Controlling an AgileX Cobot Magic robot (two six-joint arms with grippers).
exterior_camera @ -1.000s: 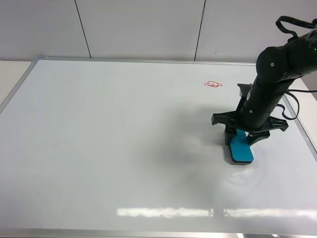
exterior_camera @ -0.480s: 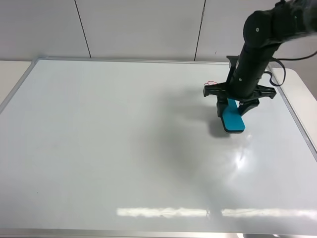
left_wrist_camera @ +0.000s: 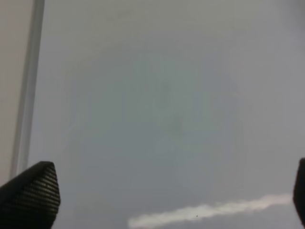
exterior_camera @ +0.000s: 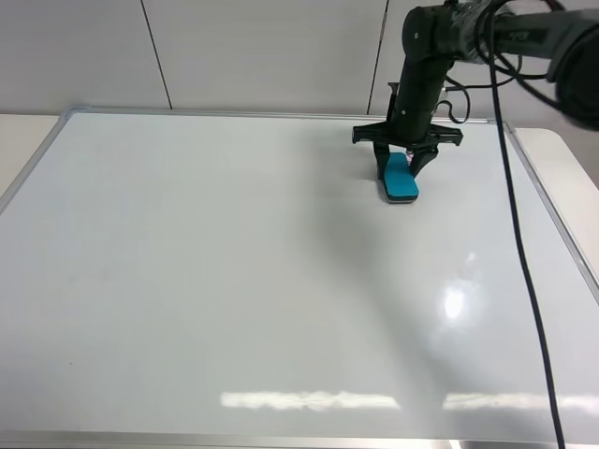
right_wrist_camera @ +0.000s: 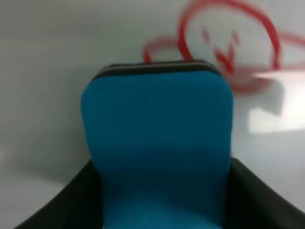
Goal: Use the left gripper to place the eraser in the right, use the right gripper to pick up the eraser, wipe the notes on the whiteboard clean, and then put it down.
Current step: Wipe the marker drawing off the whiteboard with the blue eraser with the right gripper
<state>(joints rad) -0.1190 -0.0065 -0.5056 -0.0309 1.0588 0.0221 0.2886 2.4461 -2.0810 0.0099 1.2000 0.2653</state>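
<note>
Your right gripper (exterior_camera: 404,165) has the eraser (exterior_camera: 400,180) clamped between its fingers, toward the far right corner of the whiteboard (exterior_camera: 234,281).
The eraser's far edge meets the red notes (right_wrist_camera: 228,47), covering part of them. Your left gripper (left_wrist_camera: 164,198) hangs over bare board, fingers wide apart, holding nothing.

Bright, even light; the whiteboard (exterior_camera: 187,281) throws back a glare streak near its front edge and carries a soft shadow mid-board. Both wrist views are blurred, the left dim.
</note>
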